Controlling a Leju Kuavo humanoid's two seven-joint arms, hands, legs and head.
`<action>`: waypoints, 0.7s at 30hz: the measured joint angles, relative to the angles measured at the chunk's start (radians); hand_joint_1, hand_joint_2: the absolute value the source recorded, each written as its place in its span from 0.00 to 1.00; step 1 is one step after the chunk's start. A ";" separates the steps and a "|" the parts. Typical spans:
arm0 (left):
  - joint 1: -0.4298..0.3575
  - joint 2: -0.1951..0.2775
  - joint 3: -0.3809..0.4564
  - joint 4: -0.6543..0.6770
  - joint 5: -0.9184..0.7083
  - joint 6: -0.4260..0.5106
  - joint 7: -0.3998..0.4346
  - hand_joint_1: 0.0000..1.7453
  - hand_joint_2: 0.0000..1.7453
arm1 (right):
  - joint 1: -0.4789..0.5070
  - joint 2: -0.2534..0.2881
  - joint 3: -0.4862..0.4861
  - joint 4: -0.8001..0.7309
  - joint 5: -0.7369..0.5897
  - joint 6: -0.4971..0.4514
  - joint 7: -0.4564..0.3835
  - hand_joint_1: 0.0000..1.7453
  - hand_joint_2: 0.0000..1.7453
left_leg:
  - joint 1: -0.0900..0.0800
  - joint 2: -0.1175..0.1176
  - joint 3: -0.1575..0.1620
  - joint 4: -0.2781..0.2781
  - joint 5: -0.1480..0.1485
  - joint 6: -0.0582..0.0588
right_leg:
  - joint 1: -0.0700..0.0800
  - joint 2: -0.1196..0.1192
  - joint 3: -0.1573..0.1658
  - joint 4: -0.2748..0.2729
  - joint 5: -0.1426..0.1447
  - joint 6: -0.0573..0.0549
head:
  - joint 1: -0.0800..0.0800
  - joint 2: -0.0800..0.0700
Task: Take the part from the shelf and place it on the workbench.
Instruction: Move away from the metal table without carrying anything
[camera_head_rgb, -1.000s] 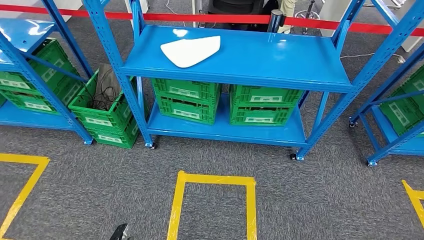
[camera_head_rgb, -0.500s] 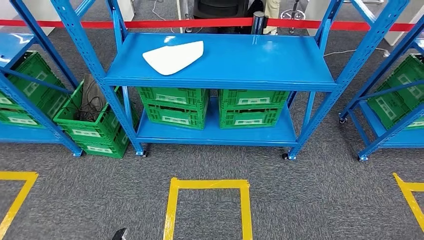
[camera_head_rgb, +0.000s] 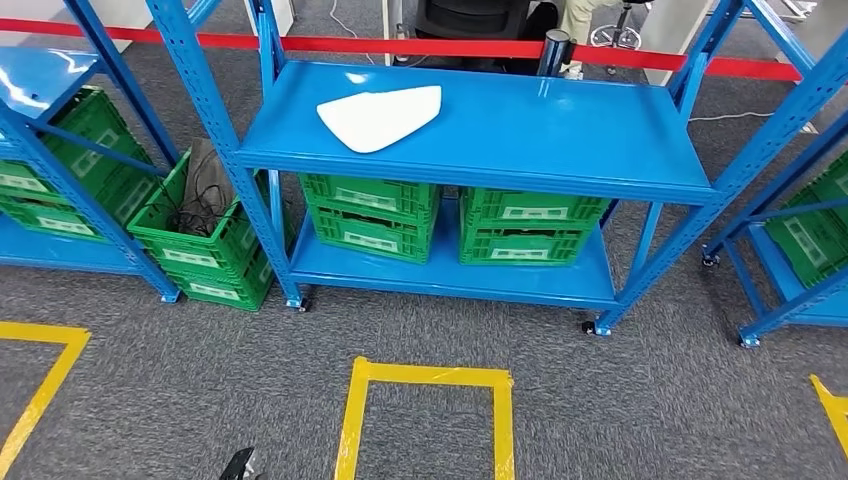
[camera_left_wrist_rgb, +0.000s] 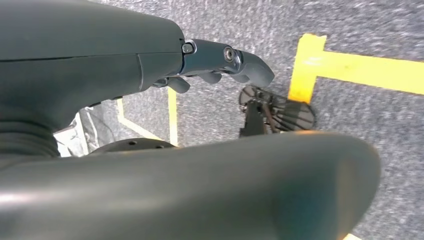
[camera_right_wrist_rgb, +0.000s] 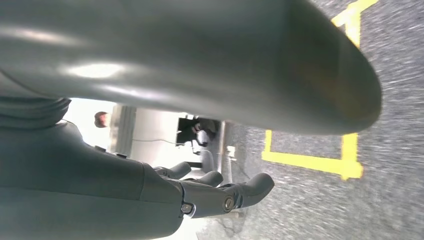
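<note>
The part (camera_head_rgb: 380, 116) is a flat white curved panel lying on the left half of the top board of the blue shelf (camera_head_rgb: 560, 135) straight ahead in the head view. Nothing touches it. My left hand (camera_left_wrist_rgb: 210, 57) hangs over grey carpet, fingers loosely bent and apart, holding nothing. My right hand (camera_right_wrist_rgb: 215, 195) also hangs by the floor with its fingers apart and empty. Both hands are far from the shelf.
Green crates (camera_head_rgb: 372, 215) (camera_head_rgb: 525, 228) fill the shelf's lower board. A green crate of cables (camera_head_rgb: 205, 225) stands on the floor at its left post. More blue racks flank both sides. Red barrier tape (camera_head_rgb: 420, 45) runs behind. A yellow floor square (camera_head_rgb: 430, 378) lies before the shelf.
The whole picture has swayed left then back right, so the camera moved. The part lies still on the shelf.
</note>
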 joint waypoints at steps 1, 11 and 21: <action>0.000 0.000 0.000 0.000 0.000 0.000 0.000 0.00 0.00 | -0.001 -0.001 0.000 0.000 0.000 0.000 0.000 0.00 0.00 | 0.001 0.000 0.001 0.000 -0.003 -0.005 | 0.004 -0.001 0.013 -0.025 0.006 -0.006 | 0.001 0.000; 0.000 0.003 0.000 0.000 0.001 -0.002 -0.001 0.00 0.00 | -0.003 -0.002 0.001 0.000 -0.001 -0.001 -0.001 0.00 0.00 | 0.007 0.006 -0.149 0.254 -0.078 -0.040 | 0.000 -0.001 0.074 -0.073 -0.006 -0.035 | -0.029 0.000; -0.004 0.004 0.000 -0.001 0.003 -0.001 -0.005 0.00 0.00 | -0.005 0.002 0.007 0.000 -0.003 -0.004 0.001 0.00 0.00 | 0.008 0.005 -0.022 -0.003 0.033 -0.011 | -0.002 0.000 0.069 -0.014 -0.071 0.014 | -0.032 0.000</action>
